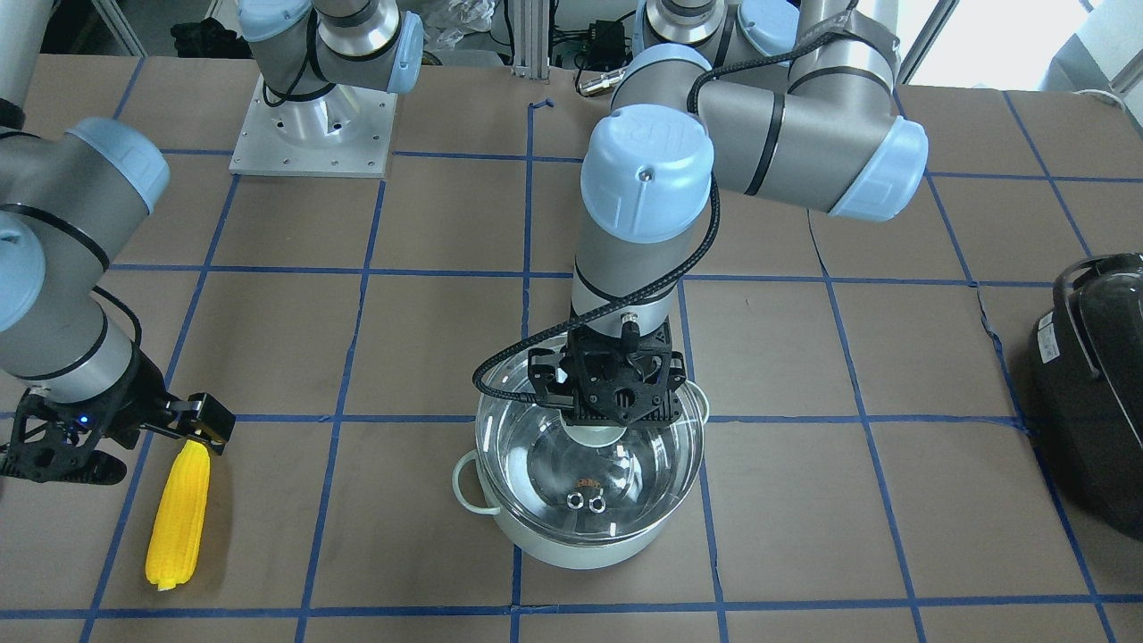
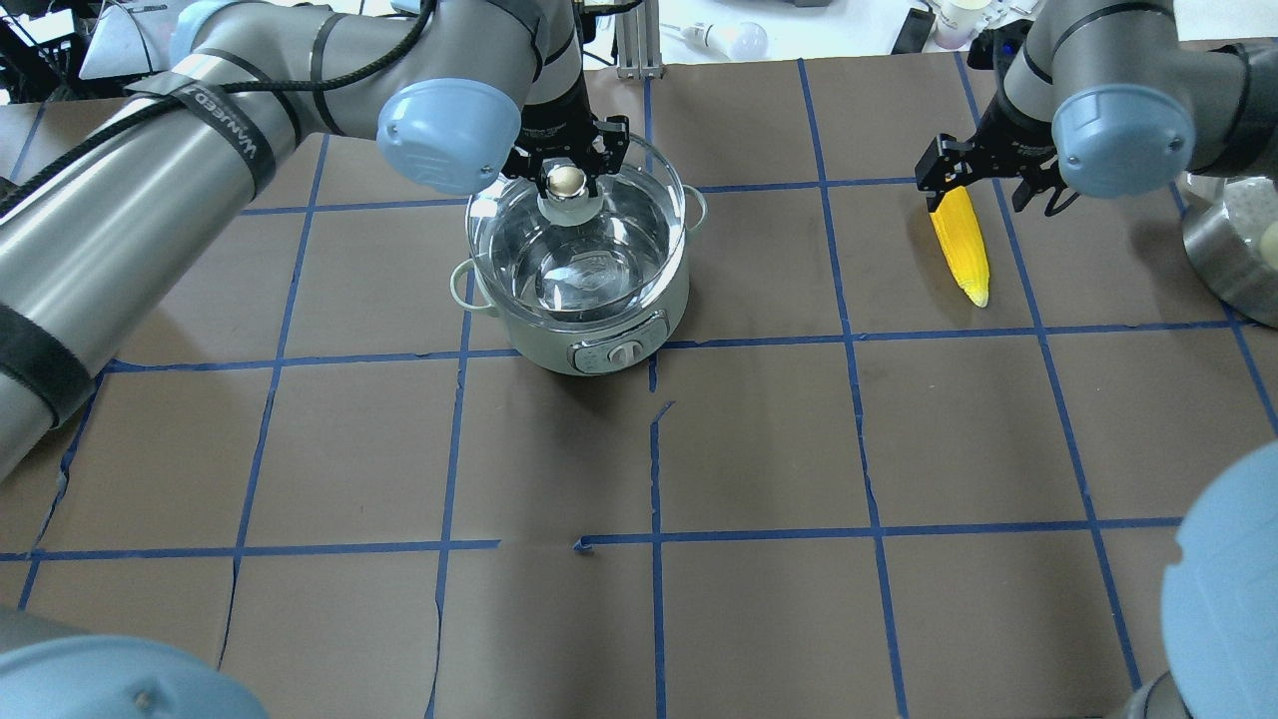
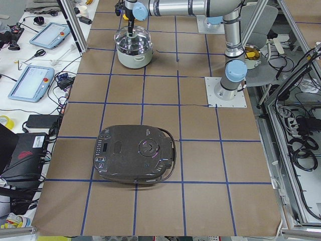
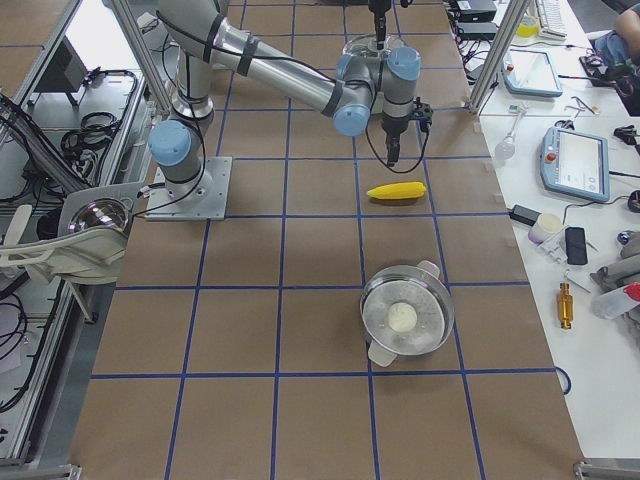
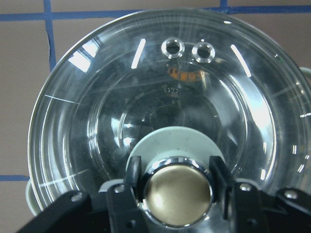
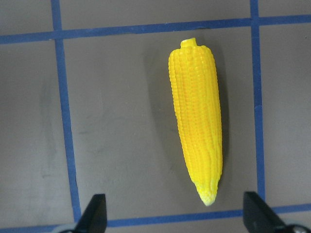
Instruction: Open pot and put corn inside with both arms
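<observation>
**Item 1: left fingers** (image 5: 132,180). Clamped on the knob (image 5: 178,196), one finger on each side of it. Judged purpose: to lift the glass lid (image 5: 87,121) off the pot (image 2: 599,345), which sits directly beneath the fingers. Cannot tell whether the lid rests on the rim or is slightly raised.

**Item 2: right fingers** (image 6: 95,213). Spread wide apart, pointing down and holding nothing. The corn (image 6: 197,121) lies flat on the desk (image 6: 121,121) just ahead of them, its pointed tip nearest the gap between the two. Likely reason: poised to straddle and grip the cob once the pot is open.
</observation>
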Action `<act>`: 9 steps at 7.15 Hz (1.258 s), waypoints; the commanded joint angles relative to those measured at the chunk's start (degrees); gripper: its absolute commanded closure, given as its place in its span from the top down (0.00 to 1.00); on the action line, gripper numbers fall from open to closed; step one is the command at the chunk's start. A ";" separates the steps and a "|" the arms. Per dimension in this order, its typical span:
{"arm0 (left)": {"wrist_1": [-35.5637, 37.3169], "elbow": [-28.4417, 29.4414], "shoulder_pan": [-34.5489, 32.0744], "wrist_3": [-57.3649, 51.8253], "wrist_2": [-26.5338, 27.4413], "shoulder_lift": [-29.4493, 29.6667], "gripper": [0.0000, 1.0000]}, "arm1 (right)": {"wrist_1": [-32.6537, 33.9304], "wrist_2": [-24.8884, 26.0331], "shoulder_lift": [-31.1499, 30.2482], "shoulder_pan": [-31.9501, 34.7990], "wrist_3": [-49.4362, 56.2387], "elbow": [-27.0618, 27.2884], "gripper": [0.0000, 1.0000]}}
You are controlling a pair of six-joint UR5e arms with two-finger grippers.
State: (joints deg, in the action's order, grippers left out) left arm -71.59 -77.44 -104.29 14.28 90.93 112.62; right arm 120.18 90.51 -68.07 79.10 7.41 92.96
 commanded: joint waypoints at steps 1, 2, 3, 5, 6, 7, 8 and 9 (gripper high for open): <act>-8.61 0.81 5.63 -5.71 -0.31 -4.06 0.16 | 7.76 -0.07 5.55 -0.17 0.33 -0.15 1.00; -10.75 0.54 11.85 -7.66 -0.05 -4.68 0.12 | 10.58 -0.07 7.14 -1.56 2.15 -0.15 1.00; -12.16 0.28 18.79 -16.65 -0.22 -5.30 0.12 | 10.86 -0.16 7.94 -3.23 4.61 -0.15 0.88; -6.07 -3.83 31.10 -26.62 -0.83 -3.03 0.08 | 11.04 -3.90 10.05 -3.69 4.72 0.12 1.00; 1.63 -9.34 33.94 -27.45 -0.84 -2.15 0.08 | 11.04 -4.72 10.41 -3.69 4.81 0.20 1.00; 9.20 -14.27 35.19 -30.16 -0.84 -1.88 0.07 | 11.13 -4.38 11.37 -3.69 4.90 0.20 1.00; 12.75 -17.62 36.34 -31.32 -0.75 -0.83 0.07 | 11.13 -4.29 11.73 -3.69 4.98 0.12 1.00; 16.27 -19.31 36.61 -34.46 -0.66 0.48 0.05 | 11.22 -4.20 12.34 -3.69 4.90 0.20 0.72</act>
State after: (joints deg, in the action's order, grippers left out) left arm -60.15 -93.70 -68.55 -17.09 90.18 111.70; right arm 131.32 86.24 -56.43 75.42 12.32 93.13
